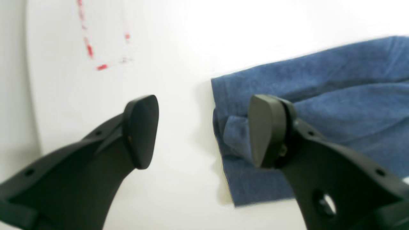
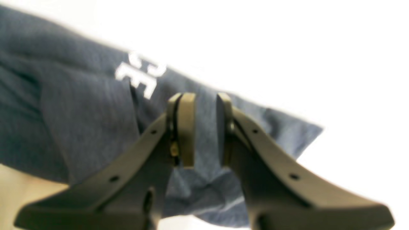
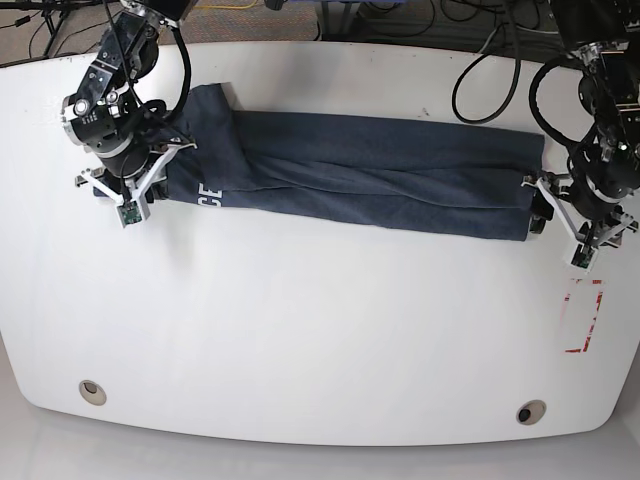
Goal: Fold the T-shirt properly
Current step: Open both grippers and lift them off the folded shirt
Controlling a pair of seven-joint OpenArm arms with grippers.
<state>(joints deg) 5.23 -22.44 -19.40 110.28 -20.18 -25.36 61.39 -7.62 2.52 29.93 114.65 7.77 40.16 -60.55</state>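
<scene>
Heathered navy-blue T-shirt (image 3: 380,180), white block lettering (image 3: 209,195); glossy white counter (image 3: 300,340), red dashed rectangle (image 3: 583,316); black arms

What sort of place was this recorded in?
Probably a robotics lab bench: a white table with a red taped marker box, black cables behind it, and a folded T-shirt between two arms.

A white table (image 3: 300,340) bears red dashed markings (image 3: 583,315); black cables (image 3: 480,80) trail behind.
</scene>
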